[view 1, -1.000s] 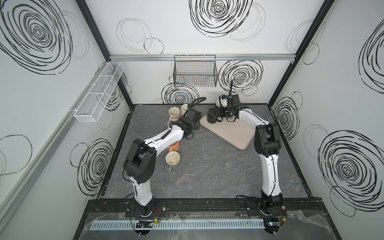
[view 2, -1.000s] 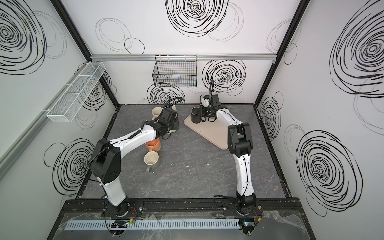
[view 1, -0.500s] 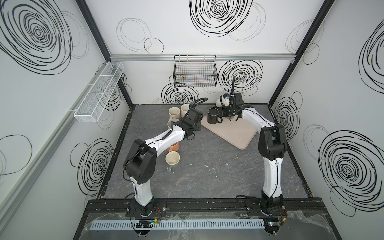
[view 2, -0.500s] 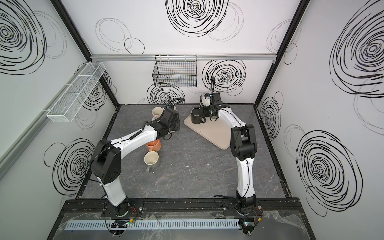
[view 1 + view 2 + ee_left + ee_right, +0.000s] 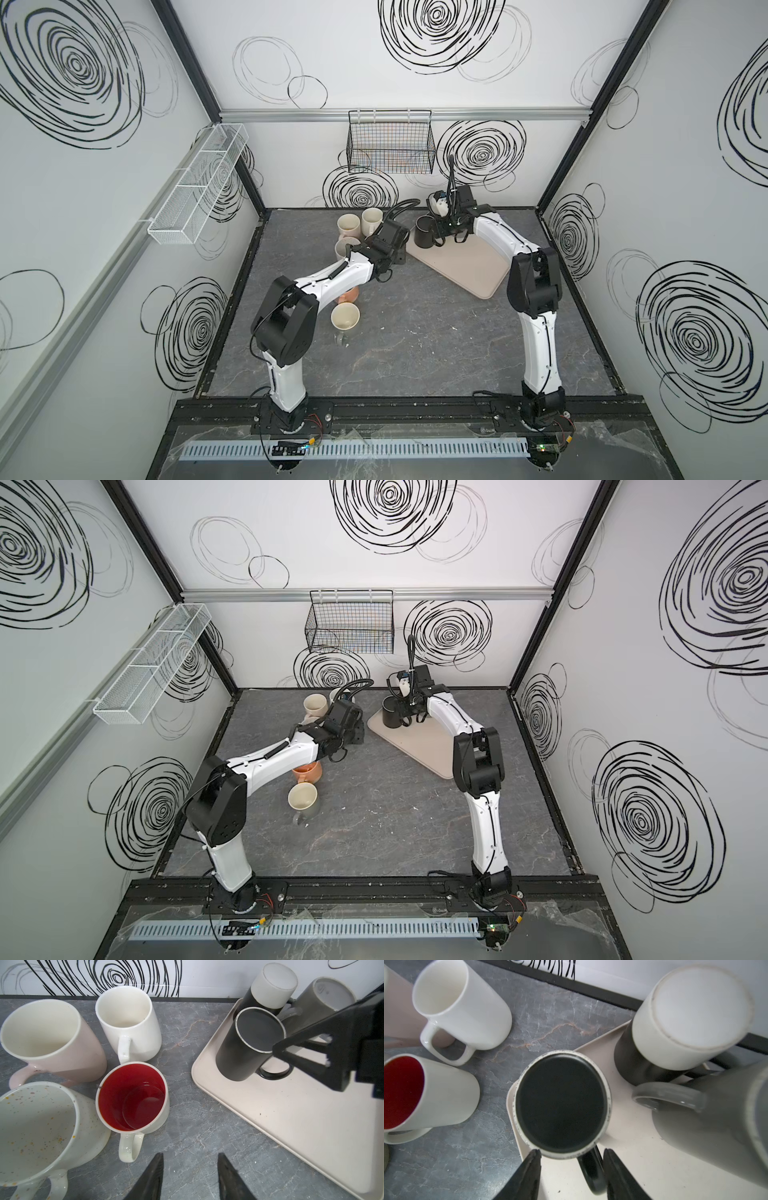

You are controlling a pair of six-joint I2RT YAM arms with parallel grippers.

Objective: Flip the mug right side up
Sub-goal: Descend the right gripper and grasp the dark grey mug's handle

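Observation:
The mug (image 5: 560, 1103) is black with a speckled pale rim and stands upside down, base up, on the left corner of the beige tray (image 5: 633, 1157); both top views show it (image 5: 424, 238) (image 5: 390, 717). My right gripper (image 5: 572, 1150) hangs just over it, open. The mug's handle (image 5: 591, 1172) lies between the fingers, close against one of them. My left gripper (image 5: 190, 1154) is open over bare table beside the tray, holding nothing. In its wrist view the black mug (image 5: 245, 1049) stands ahead on the tray (image 5: 291, 1115).
Two more upside-down mugs stand on the tray behind: a white-based one (image 5: 691, 1018) and a grey one (image 5: 726, 1115). Upright pink (image 5: 52, 1039), white (image 5: 128, 1022), red-lined (image 5: 133, 1097) and speckled (image 5: 37, 1130) mugs cluster left of the tray. Cream (image 5: 345, 320) and orange (image 5: 349, 294) mugs sit under the left arm.
My right gripper has turned a little and shifted slightly at the mug. The black mug has stayed where it was; the left arm has shifted slightly.

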